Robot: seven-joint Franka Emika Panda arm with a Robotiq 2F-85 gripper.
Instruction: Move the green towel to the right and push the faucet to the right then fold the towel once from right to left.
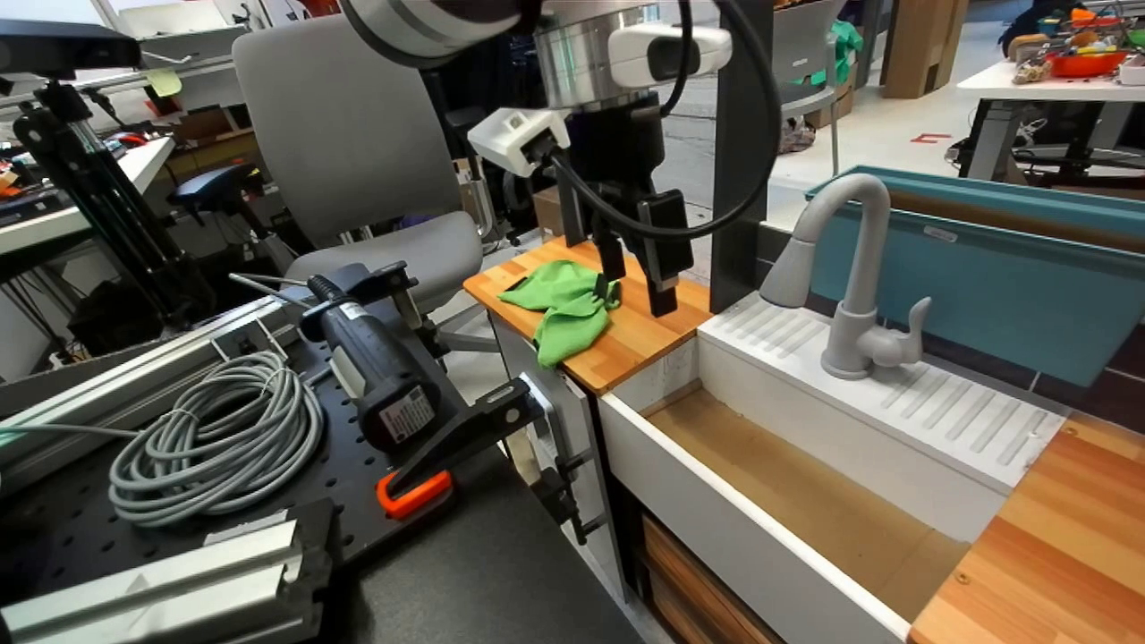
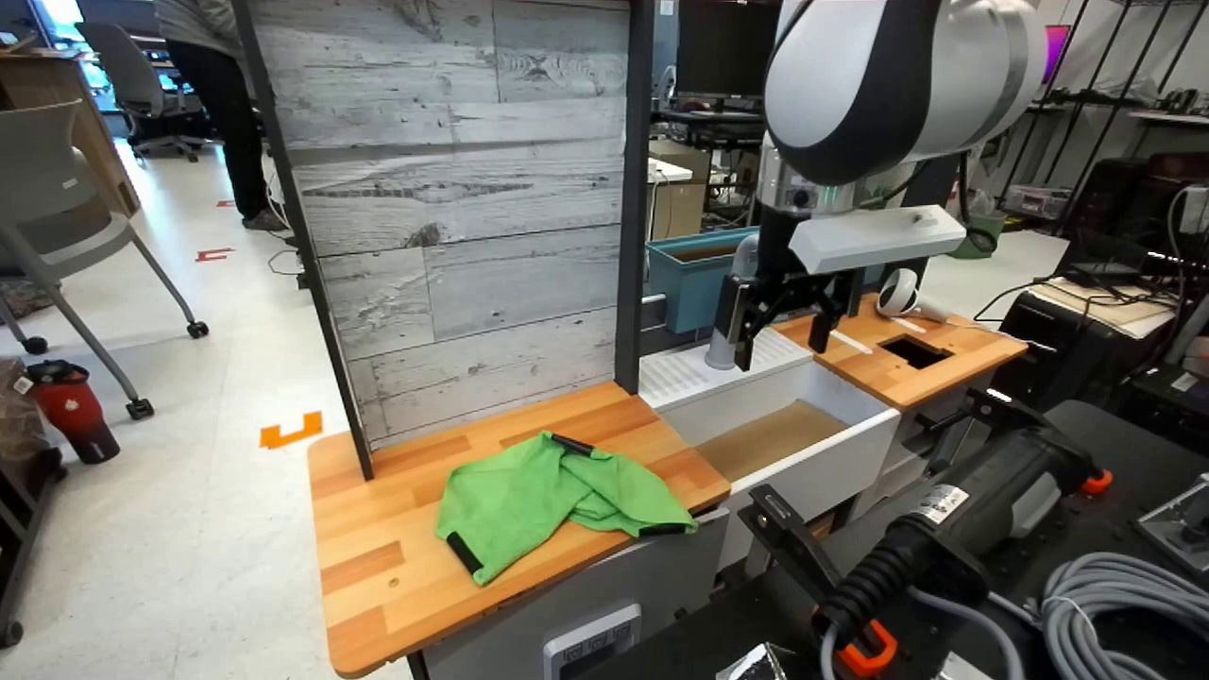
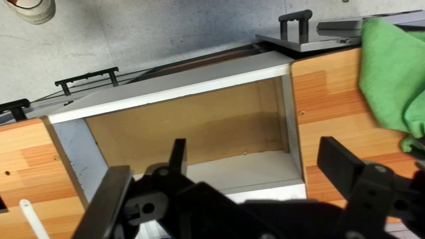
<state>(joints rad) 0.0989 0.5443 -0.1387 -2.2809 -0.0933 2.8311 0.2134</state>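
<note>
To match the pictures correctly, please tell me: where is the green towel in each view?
In an exterior view: towel, near the middle.
In an exterior view: towel, lower middle.
In the wrist view: towel, upper right, cut by the edge.
Landmark in all three: sink.

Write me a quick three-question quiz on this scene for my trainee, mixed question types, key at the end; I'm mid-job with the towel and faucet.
1. Multiple choice: what does the green towel lie on?
A: the gray chair
B: a wooden countertop
C: the black pegboard

2. True or false: the gripper is open and holds nothing.

3. Short answer: in an exterior view, which teal item stands behind the gray faucet?

Key:
1. B
2. True
3. The planter box
</note>
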